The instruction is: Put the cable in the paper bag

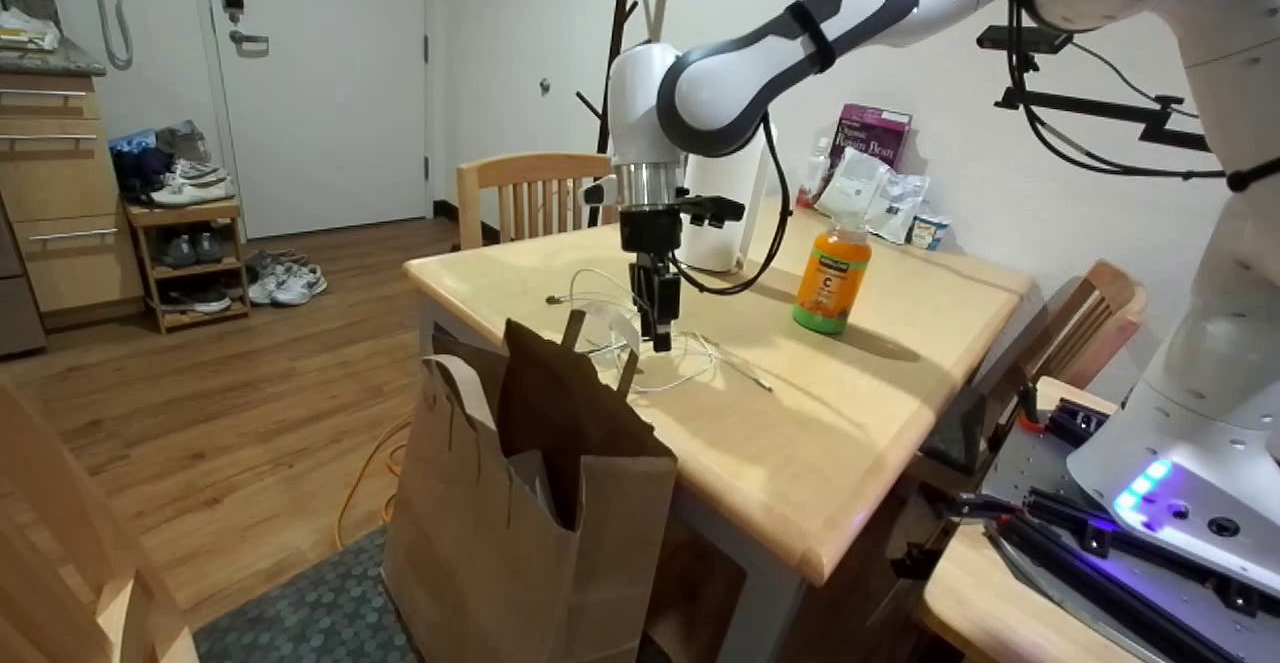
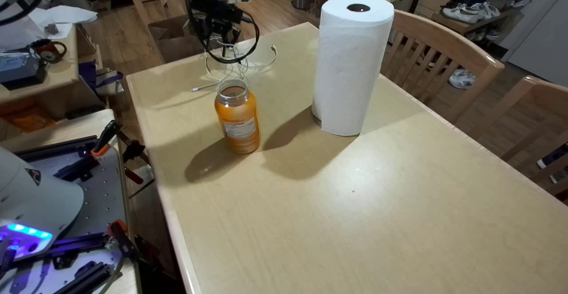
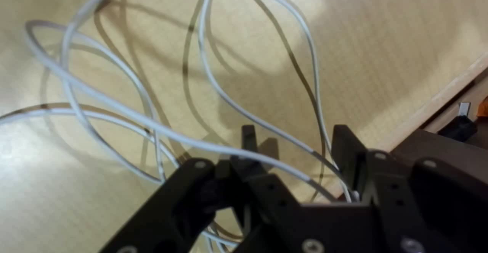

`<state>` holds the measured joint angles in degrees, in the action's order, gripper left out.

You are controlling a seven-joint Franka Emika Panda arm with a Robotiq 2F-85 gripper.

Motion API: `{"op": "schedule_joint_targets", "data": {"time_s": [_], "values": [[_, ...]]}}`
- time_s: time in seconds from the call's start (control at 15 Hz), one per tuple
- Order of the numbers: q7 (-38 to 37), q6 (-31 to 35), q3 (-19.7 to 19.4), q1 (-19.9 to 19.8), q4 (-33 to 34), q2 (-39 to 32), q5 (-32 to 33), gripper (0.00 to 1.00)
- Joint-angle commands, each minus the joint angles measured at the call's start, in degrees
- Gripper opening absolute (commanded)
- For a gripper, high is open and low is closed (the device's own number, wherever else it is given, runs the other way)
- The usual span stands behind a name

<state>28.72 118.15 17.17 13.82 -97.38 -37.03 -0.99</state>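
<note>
The white cable lies in loose loops on the wooden table; it shows in both exterior views (image 1: 683,382) (image 2: 268,64) and large in the wrist view (image 3: 206,145). The brown paper bag (image 1: 480,513) stands on a chair against the table edge, its top open with one handle loop raised; it also shows in an exterior view (image 2: 177,48). My gripper (image 1: 657,341) points down just above the cable, near the bag's edge of the table. In the wrist view its fingers (image 3: 295,134) are apart, with cable strands passing between and over them. Where the strands run behind the gripper body is hidden.
An orange bottle (image 1: 833,278) with a green base and a tall paper towel roll (image 2: 353,68) stand on the table (image 2: 355,223). Snack packages (image 1: 880,193) stand by the wall. Wooden chairs (image 1: 535,188) border the table.
</note>
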Motion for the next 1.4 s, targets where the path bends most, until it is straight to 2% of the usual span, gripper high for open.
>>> {"op": "schedule_joint_targets", "data": {"time_s": [0.0,0.07,0.2,0.6,1.0,1.2,1.33], "values": [[1.5,-0.2,1.3,-1.6,0.3,-0.6,-1.4,0.86],[1.8,0.5,1.0,-1.4,-0.3,-0.4,-0.4,0.94],[2.7,1.6,0.7,-1.2,-0.8,-0.2,1.0,0.99],[0.8,5.3,-1.1,0.3,-1.8,0.9,6.1,1.00],[-3.4,11.3,-4.7,2.1,-2.5,0.6,15.2,1.00],[-4.0,12.9,-4.9,1.7,-2.8,-0.1,15.7,1.00],[-3.5,11.7,-3.6,0.7,-2.6,-0.6,13.0,1.00]]}}
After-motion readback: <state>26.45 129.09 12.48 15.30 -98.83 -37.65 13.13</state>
